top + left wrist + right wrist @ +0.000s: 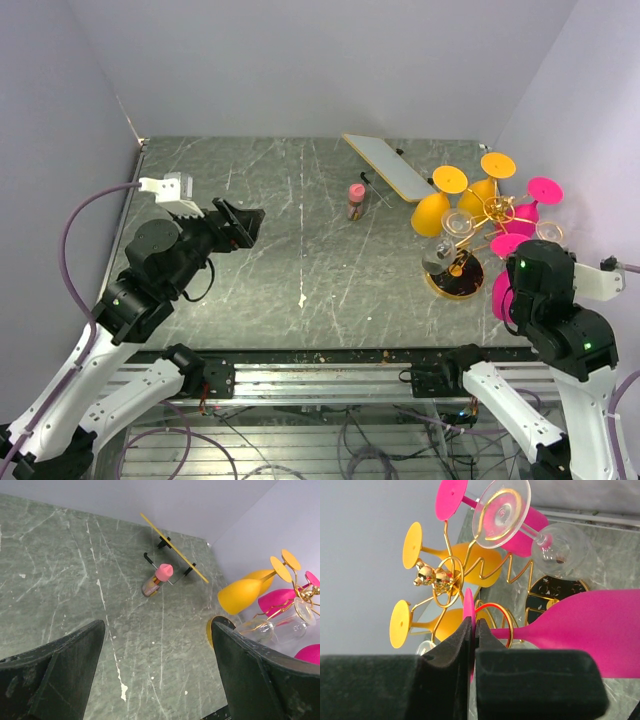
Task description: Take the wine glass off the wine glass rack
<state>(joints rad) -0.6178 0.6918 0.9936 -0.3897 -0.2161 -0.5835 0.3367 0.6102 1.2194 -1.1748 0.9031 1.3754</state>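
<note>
Right gripper (472,630) pinched on pink glass (590,630) foot; rack (447,577) loops, clear glass (560,547) crowd just ahead, wall (360,530) close beyond. Left gripper (155,650) wide apart, holding nothing.

Three views, one wine glass rack (495,212)
We look down from high above the table (300,250), rack at 3 o'clock; our left wrist sees it from far away, our right wrist from very close.

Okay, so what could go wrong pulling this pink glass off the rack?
The right gripper pinches only the thin foot edge of the pink wine glass, so the bowl may pivot or slip out.
Its stem sits in a loop of the wine glass rack; a crooked pull could tip the rack and the clear glass.
</note>
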